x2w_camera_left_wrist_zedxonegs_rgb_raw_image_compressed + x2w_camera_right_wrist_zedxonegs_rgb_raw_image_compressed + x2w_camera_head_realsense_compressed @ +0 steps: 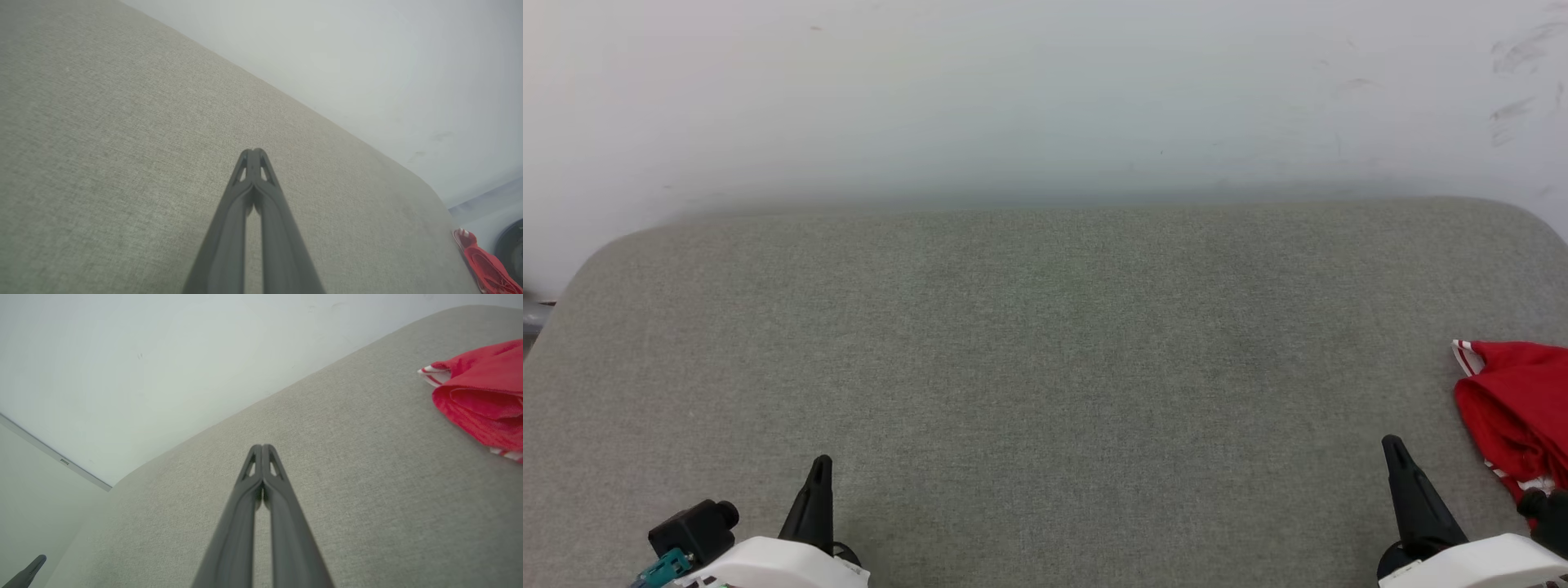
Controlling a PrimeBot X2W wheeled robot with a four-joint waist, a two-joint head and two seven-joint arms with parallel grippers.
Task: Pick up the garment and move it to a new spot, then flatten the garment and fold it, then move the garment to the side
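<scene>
The garment (1515, 408) lies bunched in a soft red heap at the far right end of the padded grey surface (1045, 343), partly cut off by the head view's edge, with its striped trim (1466, 353) showing at the left corner of the heap. The left gripper (821, 469) sits at the near left and the right gripper (1392, 445) at the near right, just beside the cloth but not touching it. In each wrist view the fingers are pressed together on nothing. A pale wall (1045, 98) stands behind. Cloth gathered at the side like this would suit a shirt waiting to be lifted as well as one already folded and set aside; its layers look loose rather than squared, but I cannot settle which. By its look it is light, limp knit that will drape, stretch and drag across the woven cover rather than slide cleanly. Any hold would bite best on the thicker trimmed edge or a raised fold, pinching one layer only.
</scene>
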